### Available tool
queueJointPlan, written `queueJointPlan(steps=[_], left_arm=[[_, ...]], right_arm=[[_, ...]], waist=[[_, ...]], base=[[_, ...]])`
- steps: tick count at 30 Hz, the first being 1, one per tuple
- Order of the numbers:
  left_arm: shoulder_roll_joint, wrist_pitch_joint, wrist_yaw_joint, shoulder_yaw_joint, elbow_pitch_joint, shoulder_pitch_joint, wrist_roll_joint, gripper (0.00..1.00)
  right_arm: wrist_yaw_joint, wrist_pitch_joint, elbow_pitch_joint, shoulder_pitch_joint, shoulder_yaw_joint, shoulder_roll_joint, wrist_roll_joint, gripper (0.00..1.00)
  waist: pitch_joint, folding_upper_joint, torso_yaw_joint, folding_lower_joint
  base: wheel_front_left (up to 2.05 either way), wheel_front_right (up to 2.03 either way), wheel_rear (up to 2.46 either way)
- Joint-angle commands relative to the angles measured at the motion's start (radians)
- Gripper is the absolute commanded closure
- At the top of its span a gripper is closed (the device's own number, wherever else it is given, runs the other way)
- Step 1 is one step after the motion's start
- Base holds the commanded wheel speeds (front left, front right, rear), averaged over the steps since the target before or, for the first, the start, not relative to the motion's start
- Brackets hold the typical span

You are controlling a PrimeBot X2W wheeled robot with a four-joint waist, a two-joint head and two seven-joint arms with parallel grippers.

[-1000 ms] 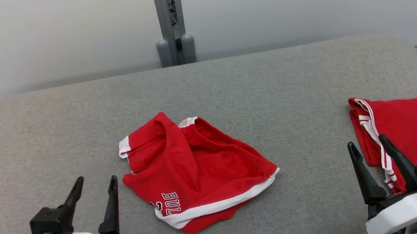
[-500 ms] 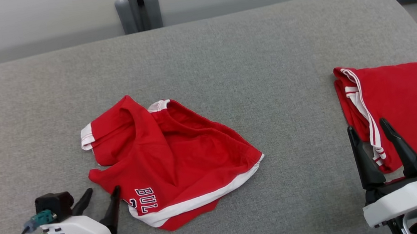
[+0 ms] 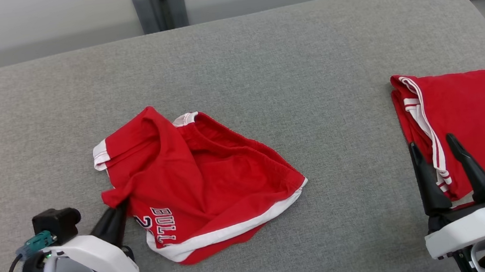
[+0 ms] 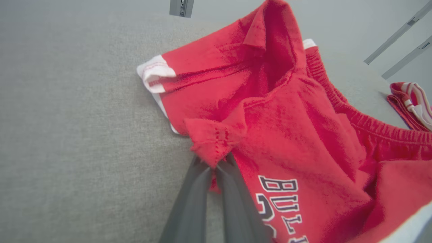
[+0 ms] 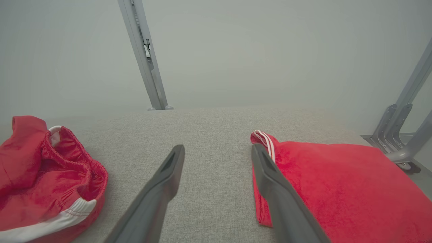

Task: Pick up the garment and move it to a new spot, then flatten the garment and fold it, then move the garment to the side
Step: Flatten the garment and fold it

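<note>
We see a crumpled red cloth garment with white trim and dark "BULL" lettering lying on the grey fabric-covered table, left of the table's middle and nearer its front edge. Our left gripper sits at the table's front left, its two dark fingers pinched together on a stitched red corner at the garment's left side; in the left wrist view that corner bunches up just above the fingertips, a little off the table. Our right gripper hangs at the table's front right with its fingers spread wide and nothing between them. A neatly folded red cloth with white stripes rests flat at the table's right end. A grey metal post rises behind the table's far edge.
</note>
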Motion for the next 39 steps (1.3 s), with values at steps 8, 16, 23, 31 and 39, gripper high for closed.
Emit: queueJointPlan(steps=[8, 16, 23, 31, 39], left_arm=[[0.045, -0.013, 0.126, -0.014, -0.26, 0.079, 0.11, 1.0], [0.054, 0.052, 0.231, -0.058, -0.55, 0.213, 0.173, 1.0], [0.072, 0.111, 0.28, -0.087, -0.729, 0.275, 0.21, 1.0], [0.053, 0.122, 0.27, -0.055, -0.564, 0.201, 0.157, 1.0], [-0.01, 0.06, 0.227, -0.005, -0.175, 0.033, 0.087, 1.0]], right_arm=[[0.0, -0.008, 0.01, 0.017, -0.043, -0.005, -0.003, 0.0], [0.0, 0.007, 0.009, 0.029, -0.06, -0.005, -0.018, 0.0], [0.0, 0.019, 0.007, 0.035, -0.057, -0.005, -0.018, 0.0], [0.0, 0.021, 0.01, 0.017, -0.033, -0.005, -0.011, 0.0], [0.0, 0.01, 0.014, 0.006, -0.026, -0.005, 0.001, 0.0]], waist=[[-0.045, 0.0, 0.055, 0.0], [-0.082, 0.0, 0.138, 0.0], [-0.114, 0.0, 0.199, 0.0], [-0.113, 0.0, 0.141, 0.0], [-0.065, 0.0, 0.041, 0.0]], base=[[0.0, 0.0, 0.0], [0.0, 0.0, 0.0], [0.0, 0.0, 0.0], [0.0, 0.0, 0.0], [0.0, 0.0, 0.0]])
